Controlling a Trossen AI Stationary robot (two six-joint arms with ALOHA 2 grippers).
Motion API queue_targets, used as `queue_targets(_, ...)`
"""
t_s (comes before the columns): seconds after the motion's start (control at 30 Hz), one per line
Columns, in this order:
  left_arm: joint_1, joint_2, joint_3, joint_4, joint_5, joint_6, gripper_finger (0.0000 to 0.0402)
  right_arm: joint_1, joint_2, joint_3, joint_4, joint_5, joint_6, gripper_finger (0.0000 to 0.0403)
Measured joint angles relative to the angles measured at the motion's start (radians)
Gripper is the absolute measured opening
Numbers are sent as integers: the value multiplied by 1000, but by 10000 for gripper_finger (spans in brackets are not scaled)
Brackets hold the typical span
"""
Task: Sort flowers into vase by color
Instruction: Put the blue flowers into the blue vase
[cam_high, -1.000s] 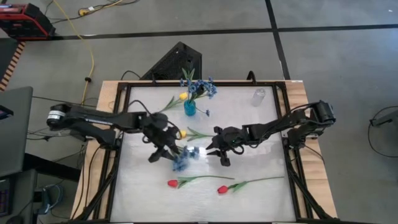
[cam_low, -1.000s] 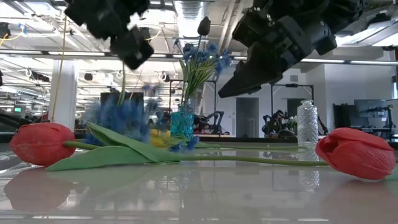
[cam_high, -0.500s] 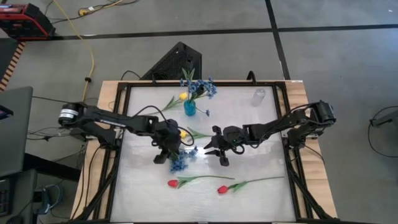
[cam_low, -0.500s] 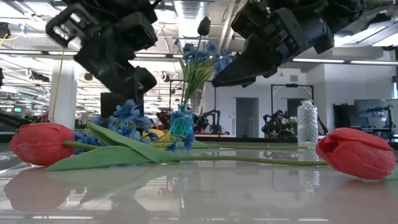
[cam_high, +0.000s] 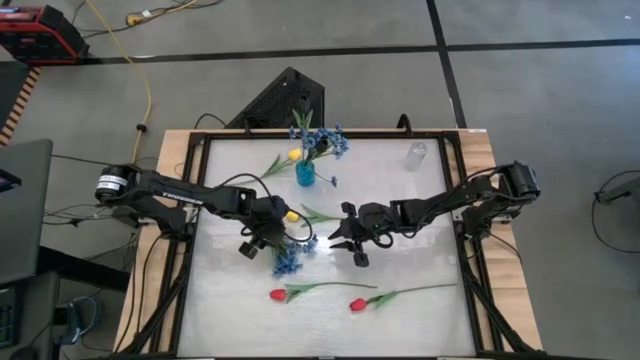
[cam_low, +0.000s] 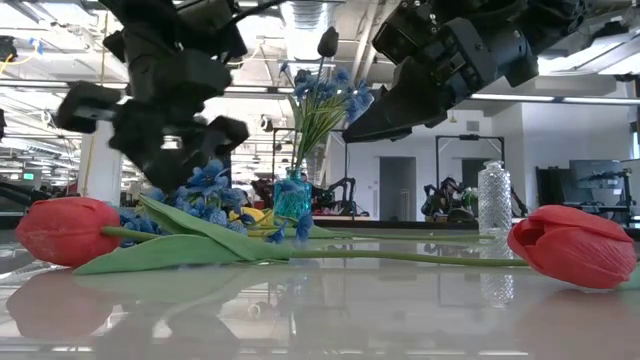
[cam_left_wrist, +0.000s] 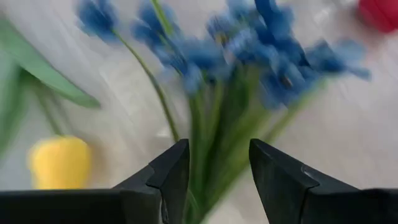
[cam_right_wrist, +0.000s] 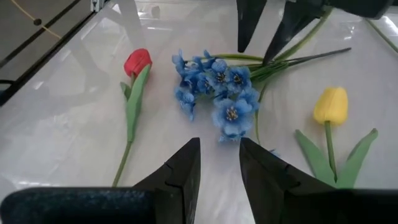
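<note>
Left tool (cam_high: 266, 236) fingers parted, right tool (cam_high: 340, 238) parted, both mid-table

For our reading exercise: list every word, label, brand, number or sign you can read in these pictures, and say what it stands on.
TROSSEN, on the left arm; the flowers, blue vase, clear bottle and table carry no visible writing.

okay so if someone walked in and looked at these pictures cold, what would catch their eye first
Probably the blue flower spray lying mid-table, with the left gripper open around its green stems. Next, the right gripper hovering open just beside it, and the two red tulips lying along the near edge. At the far edge, a small teal vase already holds blue flowers.
</note>
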Motion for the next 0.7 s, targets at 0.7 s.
queue_targets(0.7, -32, 0, -81, -2, -146, 115, 157, -12, 0, 0, -16, 0, -41, 137)
